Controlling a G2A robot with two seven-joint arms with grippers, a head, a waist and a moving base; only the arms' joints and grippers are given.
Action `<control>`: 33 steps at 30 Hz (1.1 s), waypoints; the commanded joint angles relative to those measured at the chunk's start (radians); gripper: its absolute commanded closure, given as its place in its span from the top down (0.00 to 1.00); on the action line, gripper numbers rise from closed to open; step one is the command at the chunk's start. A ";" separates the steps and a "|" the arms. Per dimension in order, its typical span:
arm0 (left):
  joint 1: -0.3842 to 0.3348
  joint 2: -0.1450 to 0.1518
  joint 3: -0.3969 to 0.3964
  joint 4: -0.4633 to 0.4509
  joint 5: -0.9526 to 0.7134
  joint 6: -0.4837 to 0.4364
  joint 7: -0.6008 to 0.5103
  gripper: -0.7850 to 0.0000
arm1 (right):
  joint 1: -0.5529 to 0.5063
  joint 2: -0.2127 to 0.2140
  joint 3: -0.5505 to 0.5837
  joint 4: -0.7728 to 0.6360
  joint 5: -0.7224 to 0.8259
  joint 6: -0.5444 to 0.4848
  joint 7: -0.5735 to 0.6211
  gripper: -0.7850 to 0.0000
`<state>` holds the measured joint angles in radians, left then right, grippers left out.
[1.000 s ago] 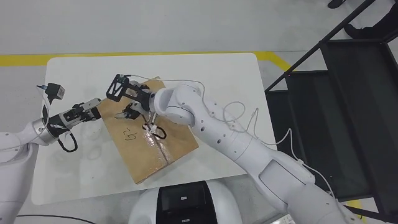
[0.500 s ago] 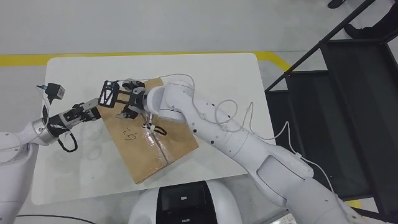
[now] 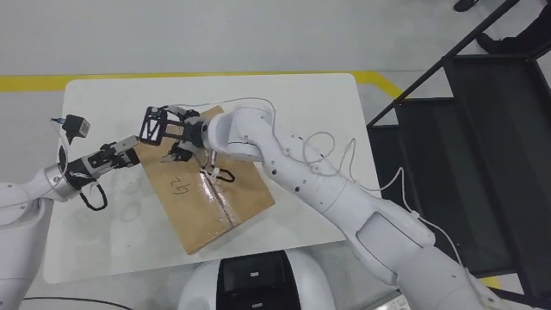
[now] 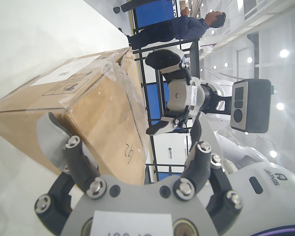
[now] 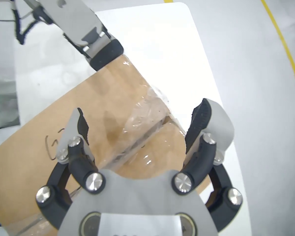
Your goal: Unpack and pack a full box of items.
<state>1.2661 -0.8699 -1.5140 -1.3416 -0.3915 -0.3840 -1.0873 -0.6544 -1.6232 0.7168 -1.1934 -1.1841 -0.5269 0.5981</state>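
Seam (image 5: pixel 137 146) of the box (image 3: pixel 245 198) runs under the right gripper (image 5: pixel 141 110), jaws spread; left gripper (image 3: pixel 129 149), seemingly spread, sits at its left edge.

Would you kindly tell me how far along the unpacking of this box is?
Done: nothing yet. The box is closed, with clear tape across its top.
In hand: the right gripper hangs open over the tape near one end, and the left gripper is open at the box's corner.
Left: getting the tape off, opening the box, then unpacking and repacking.
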 commanded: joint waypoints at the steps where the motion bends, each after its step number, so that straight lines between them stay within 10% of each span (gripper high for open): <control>1: 0.000 0.000 0.000 0.000 0.000 0.000 0.000 1.00 | -0.009 0.002 0.014 -0.009 0.009 0.019 0.001 1.00; 21: 0.000 0.000 0.000 0.000 0.000 0.000 0.000 1.00 | -0.001 -0.051 -0.133 -0.060 -0.209 0.266 0.190 1.00; 25: 0.000 0.000 0.000 0.000 0.000 0.000 0.000 1.00 | 0.010 -0.064 -0.128 -0.048 -0.209 0.303 0.211 0.00; 33: 0.000 0.000 0.000 0.000 0.000 0.000 0.000 1.00 | 0.013 -0.079 -0.120 -0.034 -0.218 0.324 0.231 0.00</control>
<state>1.2661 -0.8699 -1.5140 -1.3416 -0.3915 -0.3840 -1.0873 -0.6417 -1.7004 0.5959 -1.2278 -1.4029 -0.2028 0.8246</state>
